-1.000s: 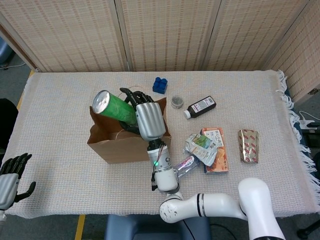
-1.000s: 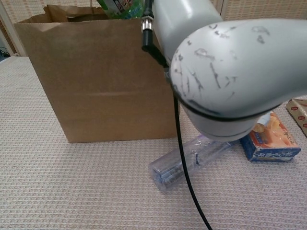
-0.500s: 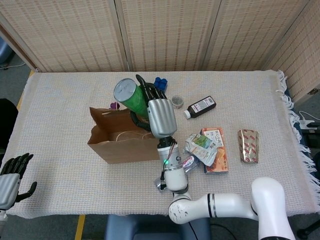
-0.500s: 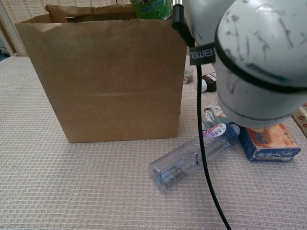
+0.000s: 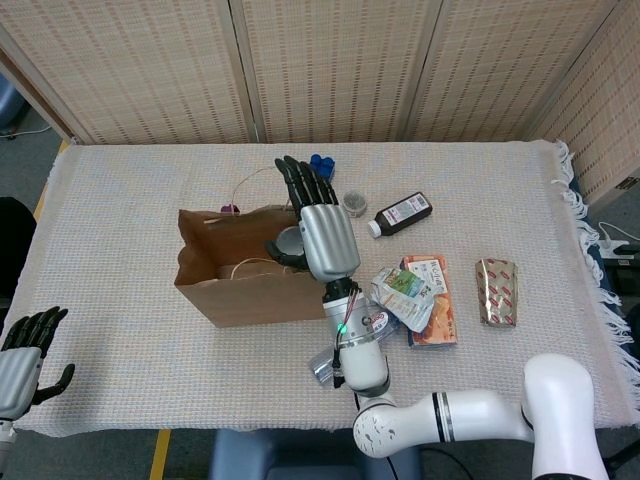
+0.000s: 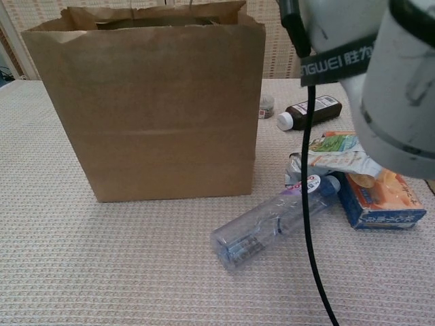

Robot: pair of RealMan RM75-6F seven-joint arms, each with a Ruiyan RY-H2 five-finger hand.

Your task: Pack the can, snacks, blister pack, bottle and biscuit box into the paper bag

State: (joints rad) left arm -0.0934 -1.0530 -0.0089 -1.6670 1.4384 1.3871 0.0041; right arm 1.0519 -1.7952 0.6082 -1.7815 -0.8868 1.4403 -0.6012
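Can now dropped inside paper bag (image 5: 232, 292), right hand (image 5: 322, 232) empty — fingers spread

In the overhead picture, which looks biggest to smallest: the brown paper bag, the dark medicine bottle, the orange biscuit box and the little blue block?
1. Paper bag, clearly the largest.
2. Biscuit box, partly covered by a snack packet.
3. Dark bottle.
4. Blue block, partly hidden behind the robot hand, so its full size is unsure.

Paper bag (image 5: 240, 285) plain brown. Right of bag: clear bottle (image 6: 275, 221) w/ purple-white label, orange-blue biscuit box (image 5: 432, 300), green-silver snack pouch (image 5: 403, 290), red-gold foil pack (image 5: 497, 291). Behind bag: blue block (image 5: 320, 161), dark brown bottle (image 5: 402, 213) w/ white cap. Beige woven tablecloth (image 5: 120, 190).
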